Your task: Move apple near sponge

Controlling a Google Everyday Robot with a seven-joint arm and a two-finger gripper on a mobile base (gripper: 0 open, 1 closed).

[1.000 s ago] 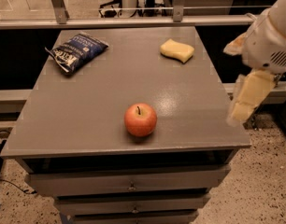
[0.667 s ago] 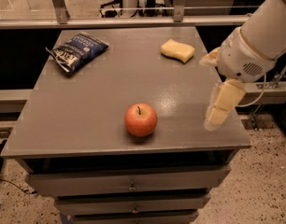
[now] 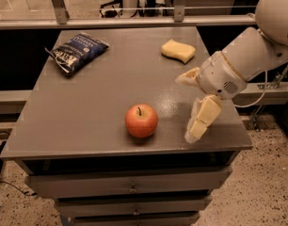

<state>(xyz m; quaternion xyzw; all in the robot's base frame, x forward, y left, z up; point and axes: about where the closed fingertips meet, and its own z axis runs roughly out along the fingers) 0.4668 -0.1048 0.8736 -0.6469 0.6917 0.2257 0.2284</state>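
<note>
The cream gripper [image 3: 185, 107] hangs with fingers apart near the round red-orange apple [image 3: 141, 120]. The pale yellow wavy sponge [image 3: 178, 50] lies well apart.

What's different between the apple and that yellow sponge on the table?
The apple is round and red-orange with a dark stem; the sponge is pale yellow, flatter and wavy-edged. The apple sits near the front edge, the sponge near the back right. The open gripper hovers just right of the apple, far nearer it than the sponge. Both rest untouched on the grey table.
</note>
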